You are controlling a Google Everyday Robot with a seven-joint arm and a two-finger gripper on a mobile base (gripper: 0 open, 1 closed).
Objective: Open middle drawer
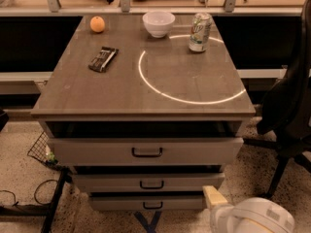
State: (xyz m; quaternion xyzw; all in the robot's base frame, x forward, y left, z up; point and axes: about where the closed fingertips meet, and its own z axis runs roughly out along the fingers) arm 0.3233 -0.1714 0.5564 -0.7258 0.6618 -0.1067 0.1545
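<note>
A: Where was the middle drawer (112, 182)?
B: Second of three under the counter (97, 96). Low flat front, small dark handle (151, 184) at centre. A dark strip showed along its upper edge, beneath the top drawer (87, 152). The bottom drawer (116, 204) sat just below, narrower to the eye.

A: Pincer?
B: Pincer (214, 196) low at the right, near the middle drawer's right end and apart from the handle. Only a pale tip showed ahead of a rounded white housing (252, 217). Apart or together: could not tell.

A: Room in front?
B: Speckled floor (252, 169) lay open before the drawer fronts. A dark chair (291, 106) stood to the right, its leg near the counter's right corner. To the left, a wire basket (41, 149) beside the cabinet and a cable (39, 193) on the floor.

A: Counter top?
B: An orange (97, 24), a white bowl (158, 23) and a can (199, 31) along the far edge. A dark wrapped bar (103, 58) left of centre. A ring of light (160, 93) spread across the right half, reaching close to the near edge. Nothing overhung the front edge.
</note>
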